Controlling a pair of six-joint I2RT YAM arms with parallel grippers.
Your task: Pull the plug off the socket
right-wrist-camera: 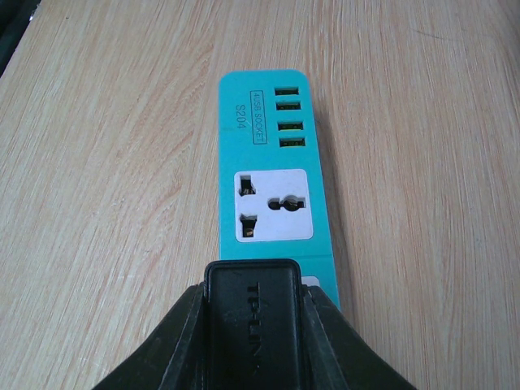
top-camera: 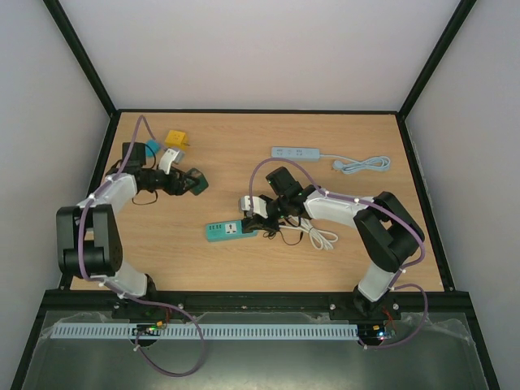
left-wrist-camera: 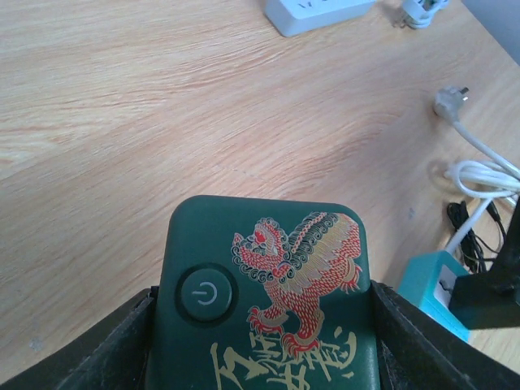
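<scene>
Right fingers (right-wrist-camera: pixel 183 345) were clenched on the black plug (right-wrist-camera: pixel 253 325) at the near end of the teal socket strip (right-wrist-camera: pixel 272 138) on the worktop (right-wrist-camera: pixel 97 162), left fingers (left-wrist-camera: pixel 106 349) gripped a green box (left-wrist-camera: pixel 268 301) well apart, so a pull risked dragging the unheld strip up too.

Two arms work at the table (top-camera: pixel 227 268): the left arm (top-camera: pixel 89 236) and the right arm (top-camera: pixel 382 231). There are two long power strips: one teal power strip (top-camera: pixel 230 231) at centre and one pale power strip (top-camera: pixel 294 153) toward the upper right. The teal one shows four USB ports (right-wrist-camera: pixel 286 118) and one universal outlet (right-wrist-camera: pixel 272 205). There is one black TP-Link plug (right-wrist-camera: pixel 253 325), and one dark green device (left-wrist-camera: pixel 268 309) bearing one power button (left-wrist-camera: pixel 205 294). At upper left sit two small blocks: one yellow block (top-camera: pixel 176 139) and one teal block (top-camera: pixel 153 146). There are two light cable bundles: one white coil (top-camera: pixel 318 236) and one pale coil (top-camera: pixel 366 165).
</scene>
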